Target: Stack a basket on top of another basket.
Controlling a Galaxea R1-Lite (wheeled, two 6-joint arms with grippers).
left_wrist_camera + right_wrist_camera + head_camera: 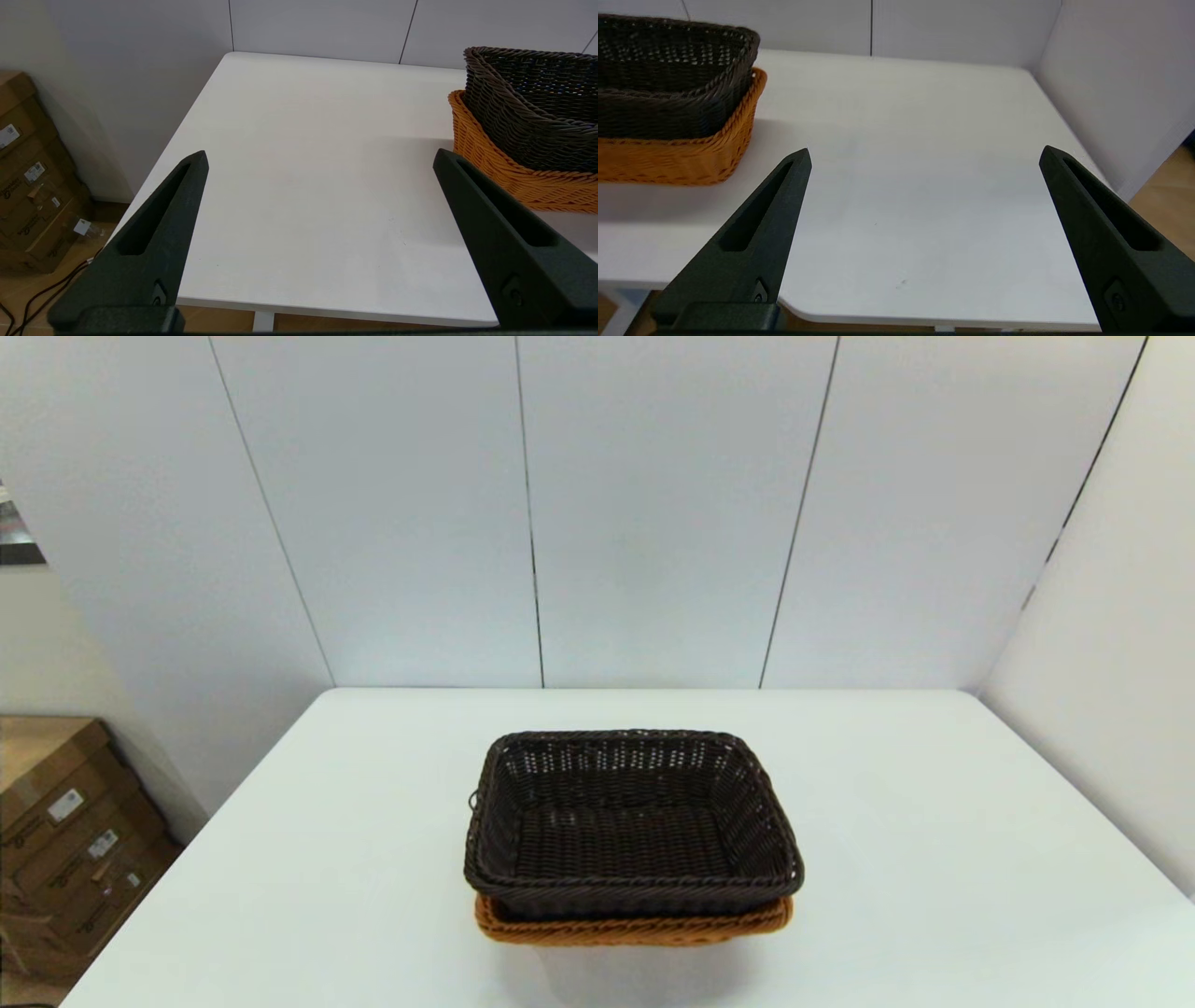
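Note:
The dark brown basket (631, 821) sits nested inside the orange-tan basket (635, 924) near the table's middle front; only the tan rim and lower wall show beneath it. The left wrist view shows the dark basket (532, 107) resting in the tan one (504, 172), and the right wrist view shows the same pair, dark (668, 79) over tan (682, 158). My left gripper (320, 156) is open over bare table left of the baskets. My right gripper (924, 154) is open to their right. Neither arm shows in the head view.
The white table (934, 821) is backed by grey wall panels, with a side wall close on the right. Cardboard boxes (65, 831) stand on the floor beyond the table's left edge, and cables lie near them.

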